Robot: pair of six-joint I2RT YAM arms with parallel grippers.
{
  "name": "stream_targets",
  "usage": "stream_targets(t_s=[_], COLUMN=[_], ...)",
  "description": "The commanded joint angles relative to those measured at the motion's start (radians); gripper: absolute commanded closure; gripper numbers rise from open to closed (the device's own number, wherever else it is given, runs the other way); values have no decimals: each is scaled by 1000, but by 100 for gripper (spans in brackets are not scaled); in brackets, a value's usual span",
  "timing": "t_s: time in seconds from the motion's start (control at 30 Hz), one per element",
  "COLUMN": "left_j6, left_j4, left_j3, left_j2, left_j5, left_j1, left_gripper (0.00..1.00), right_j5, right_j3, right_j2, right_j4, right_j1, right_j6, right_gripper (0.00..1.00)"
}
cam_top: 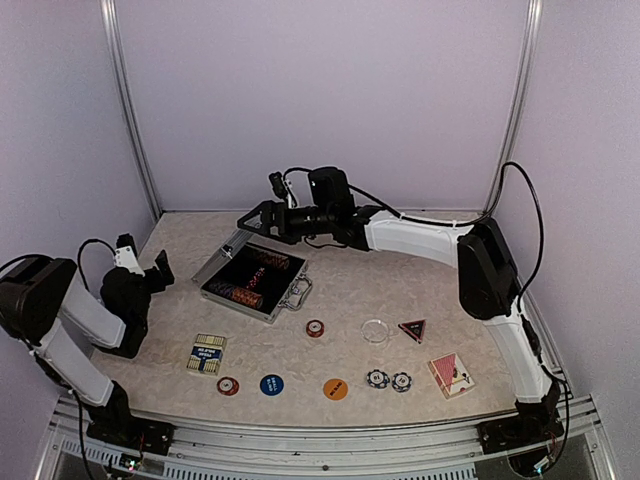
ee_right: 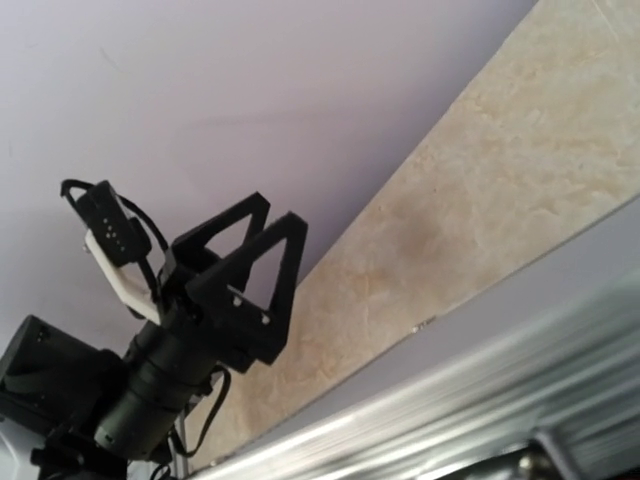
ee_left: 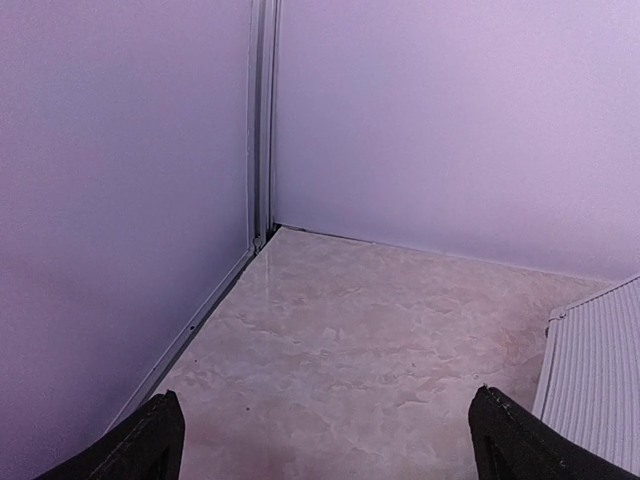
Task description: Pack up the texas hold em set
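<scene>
The silver briefcase (cam_top: 262, 287) lies open at the table's middle left, with rows of striped chips (cam_top: 250, 280) in its black lining. Its ribbed lid (cam_top: 222, 258) leans back to the left and shows at the edge of the left wrist view as a ribbed lid (ee_left: 600, 370). My right gripper (cam_top: 252, 222) hovers open just behind the lid; its fingers are outside the right wrist view. Left of the case, my left gripper (cam_top: 160, 270) (ee_left: 325, 440) is open over bare table. Loose on the table are several chips (cam_top: 315, 328), a blue disc (cam_top: 271, 384), an orange disc (cam_top: 336, 389), a clear disc (cam_top: 376, 330), a dark triangle (cam_top: 412, 329) and two card decks (cam_top: 207, 353) (cam_top: 452, 374).
Purple walls close in the back and sides, with a metal corner post (ee_left: 262, 120) at the far left. The right wrist view looks along the case's silver edge (ee_right: 450, 420) toward the left arm's black fingers (ee_right: 245, 270).
</scene>
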Motion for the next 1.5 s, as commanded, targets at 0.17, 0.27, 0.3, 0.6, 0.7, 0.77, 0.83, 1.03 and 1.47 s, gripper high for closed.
stream_targets(t_s=[0.17,0.27,0.3,0.6,0.7,0.77,0.83,1.03,1.47], left_j6=[-4,-4,-4,-5,0,25,37,131,226], left_j4=[-6,-6,-7,-6,-4,-29,-51,-367,-844], left_j3=[14,14,14,14,11,31,31,159,200], left_j2=[-7,-8,-8,-7,-8,-8,-20,-129,-606], left_j5=[13,12,11,13,19,96,110,-8,300], left_j1=[6,6,6,6,6,7,4,-111,-182], left_gripper=[1,1,1,1,1,1,1,1,1], right_j5=[-2,-4,-6,-40,-29,-28,-28,-15,-3], right_j3=[273,294,294,309,314,314,314,326,352], right_j2=[144,170,177,223,216,209,201,193,209], right_j4=[-50,-16,5,174,192,200,199,184,160], right_j1=[14,14,14,25,30,30,34,36,35], right_j6=[-43,-47,-43,-5,-7,4,4,-1,1], right_gripper=[0,0,0,0,0,0,0,0,0])
